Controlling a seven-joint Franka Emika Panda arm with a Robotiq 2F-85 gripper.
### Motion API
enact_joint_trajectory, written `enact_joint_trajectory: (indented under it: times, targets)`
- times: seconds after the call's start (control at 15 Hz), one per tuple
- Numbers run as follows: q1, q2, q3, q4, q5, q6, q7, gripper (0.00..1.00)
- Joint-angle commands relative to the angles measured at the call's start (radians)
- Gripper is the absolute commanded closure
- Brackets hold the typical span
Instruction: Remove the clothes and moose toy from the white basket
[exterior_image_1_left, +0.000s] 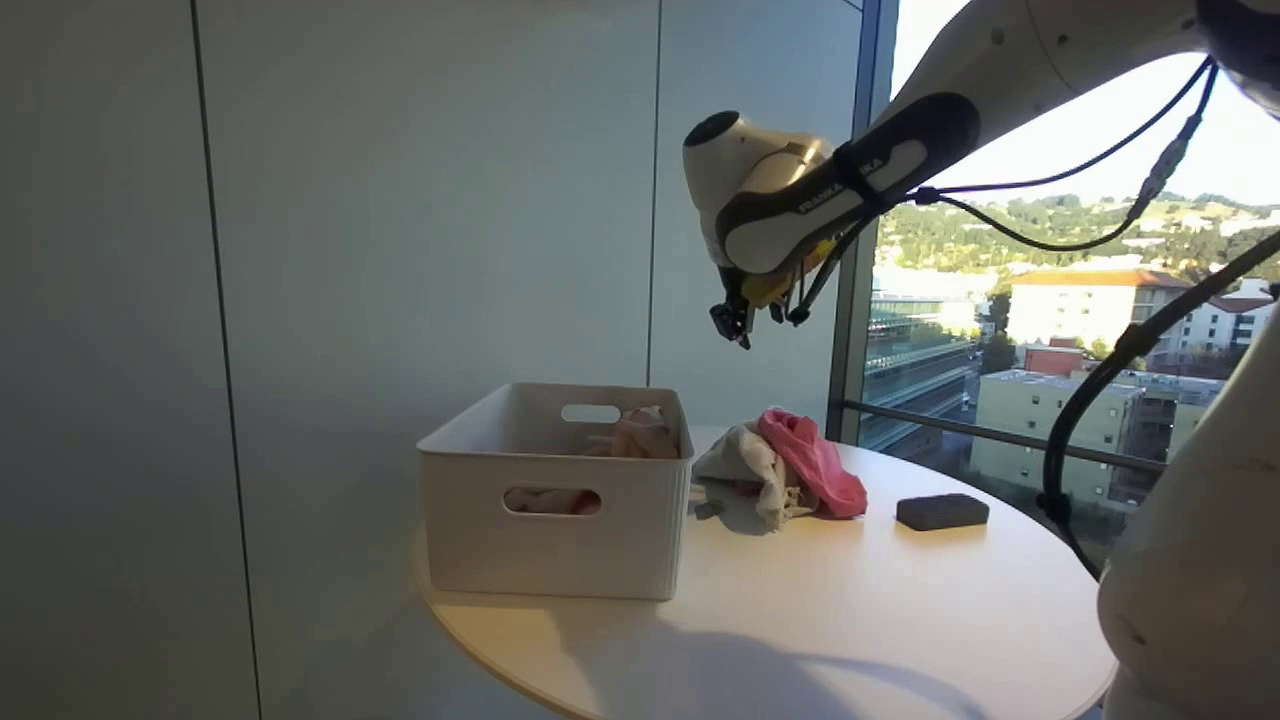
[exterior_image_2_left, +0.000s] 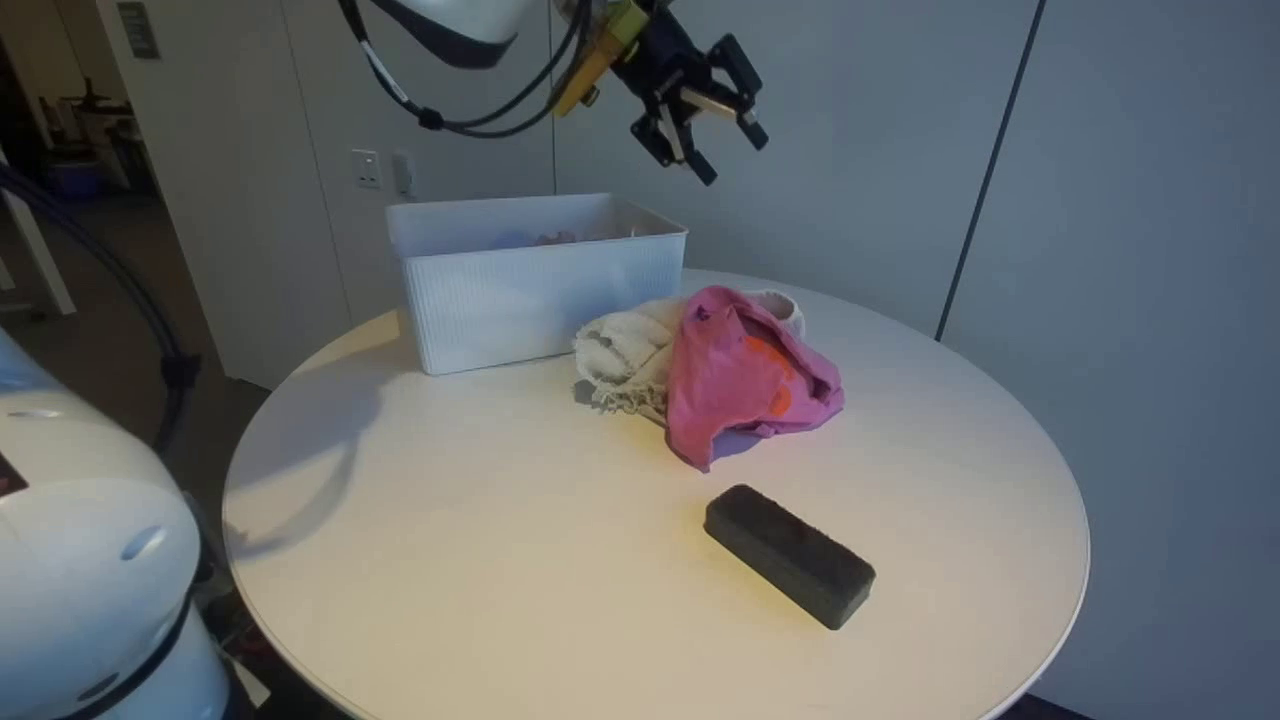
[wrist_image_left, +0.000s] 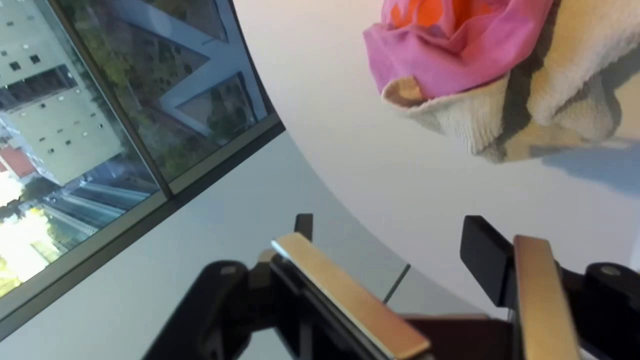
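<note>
The white basket (exterior_image_1_left: 560, 555) stands at the table's edge in both exterior views (exterior_image_2_left: 550, 305). Inside it lies a pinkish-brown soft thing (exterior_image_1_left: 642, 436); I cannot tell whether it is cloth or the moose toy. A pink cloth with orange print (exterior_image_1_left: 815, 465) and a cream cloth (exterior_image_1_left: 745, 460) lie heaped on the table beside the basket. The pink cloth (wrist_image_left: 450, 65) and cream cloth (wrist_image_left: 575, 75) show at the top right in the wrist view. My gripper (exterior_image_2_left: 735, 160) is open and empty, high above the table near the cloth heap; its fingers are apart in the wrist view (wrist_image_left: 390, 230).
A black block (exterior_image_2_left: 790, 555) lies on the round white table (exterior_image_2_left: 480, 560), apart from the cloths; it also shows in an exterior view (exterior_image_1_left: 942, 512). A grey panelled wall (exterior_image_1_left: 430, 200) stands behind the basket. A window (exterior_image_1_left: 1050, 330) borders the table.
</note>
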Motion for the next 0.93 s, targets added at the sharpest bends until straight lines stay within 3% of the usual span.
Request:
enact_joint_trajectory:
  times: [0.0,0.2,0.47,0.87]
  targets:
    - [0.066,-0.154,0.033,0.001,0.034,-0.001,-0.14,0.0]
    - [0.151,-0.172,0.09,0.073,0.154,-0.048,-0.27,0.0]
    - [0.232,-0.081,0.157,0.159,0.295,-0.05,-0.386,0.0]
    - [0.246,0.153,0.168,0.237,0.381,-0.117,-0.601,0.0]
